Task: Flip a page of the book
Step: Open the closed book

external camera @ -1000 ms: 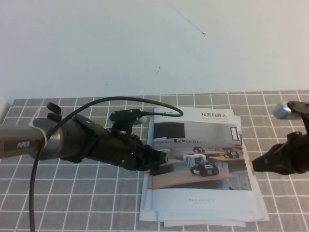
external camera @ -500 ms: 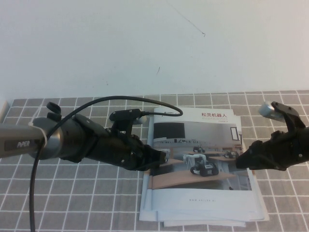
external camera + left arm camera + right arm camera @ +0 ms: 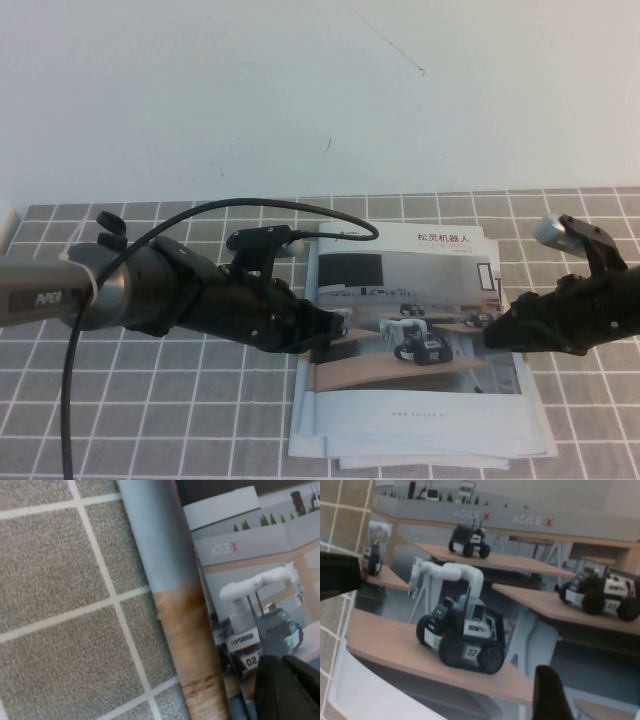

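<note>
Book: the book (image 3: 415, 345) is laid closed, cover up, on the grey tiled cloth (image 3: 150, 400), atop spare booklets (image 3: 440, 458).
Left gripper: the left gripper (image 3: 338, 325) is placed on the cover's spine edge; it is shut.
Right gripper: the right gripper (image 3: 492, 337) is poised at the cover's right edge; it is part open.
</note>
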You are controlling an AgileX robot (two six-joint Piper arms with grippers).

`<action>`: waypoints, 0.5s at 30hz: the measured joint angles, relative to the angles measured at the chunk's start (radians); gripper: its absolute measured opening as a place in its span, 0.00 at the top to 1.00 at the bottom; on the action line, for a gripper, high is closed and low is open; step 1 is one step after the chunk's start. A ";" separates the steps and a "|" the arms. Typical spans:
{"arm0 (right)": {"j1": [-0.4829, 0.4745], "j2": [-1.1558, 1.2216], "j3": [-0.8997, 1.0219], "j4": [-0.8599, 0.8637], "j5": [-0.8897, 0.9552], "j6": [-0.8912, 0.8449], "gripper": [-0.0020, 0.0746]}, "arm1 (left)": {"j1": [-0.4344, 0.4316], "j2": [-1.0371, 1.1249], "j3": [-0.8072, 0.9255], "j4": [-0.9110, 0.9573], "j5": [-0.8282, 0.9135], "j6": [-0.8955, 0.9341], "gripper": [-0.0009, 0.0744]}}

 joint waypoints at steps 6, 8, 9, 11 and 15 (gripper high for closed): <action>0.000 0.018 -0.002 0.007 -0.022 -0.036 0.49 | 0.000 0.000 0.000 0.000 0.000 0.000 0.99; 0.000 0.020 -0.002 0.014 -0.020 -0.043 0.49 | 0.000 0.000 0.000 0.000 0.000 0.000 0.99; 0.000 0.020 -0.002 0.020 -0.017 -0.048 0.49 | 0.000 0.000 0.000 0.000 0.000 0.000 0.99; 0.000 0.020 -0.002 0.039 -0.010 -0.067 0.49 | 0.000 0.000 0.000 0.000 0.000 0.000 0.99; -0.004 0.020 -0.002 0.094 -0.001 -0.116 0.49 | 0.000 0.000 0.000 0.000 0.000 0.000 0.99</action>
